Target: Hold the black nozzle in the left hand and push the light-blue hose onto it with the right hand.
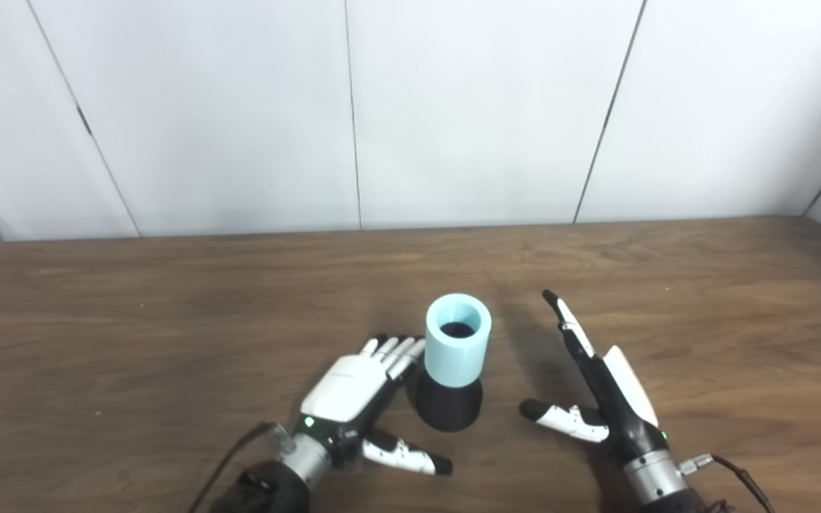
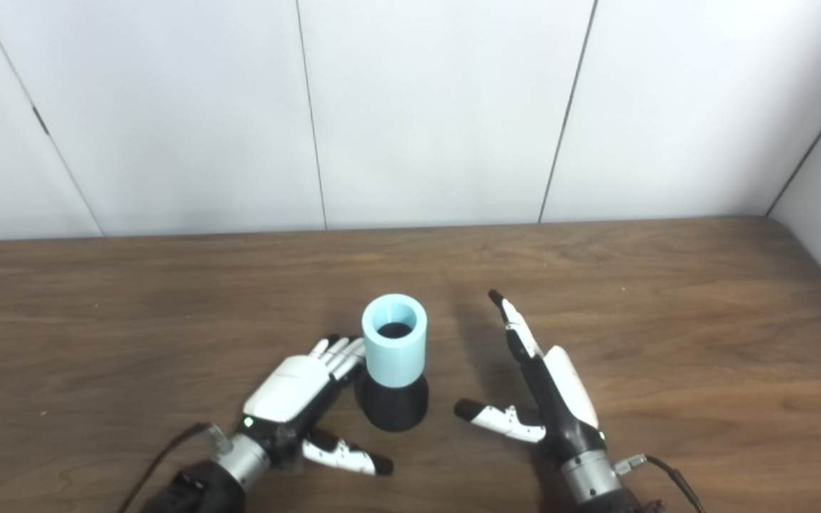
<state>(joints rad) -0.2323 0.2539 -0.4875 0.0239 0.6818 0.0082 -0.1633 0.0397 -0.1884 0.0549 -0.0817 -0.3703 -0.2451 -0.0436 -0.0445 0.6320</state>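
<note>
A: On the left of the worktop (image 1: 97,299), the left hand (image 1: 350,399) lies palm down, its fingers (image 1: 396,353) spread and released, holding nothing; their tips are just beside the hose, though contact cannot be told.

B: And at centre?

A: The black nozzle (image 1: 447,407) stands upright on its flared base, and the light-blue hose (image 1: 457,340), a short open-topped sleeve, sits over its upper part. The nozzle's dark tip shows down inside the bore. The hose looks already mounted; how deep it is seated cannot be told.

B: To the right?

A: The right hand (image 1: 606,388) stands edge-on, well clear of the hose, fingers straight and released, thumb out toward the nozzle, holding nothing.

B: What would the step in hand call for?

A: Judging from this layout, the nozzle needs a firm hold first. The left fingers should wrap the black base low, below the hose's rim, so the sleeve stays free to slide. The right hand should then bear straight down along the nozzle's axis; an off-centre push would likely tip the unheld pair.
</note>
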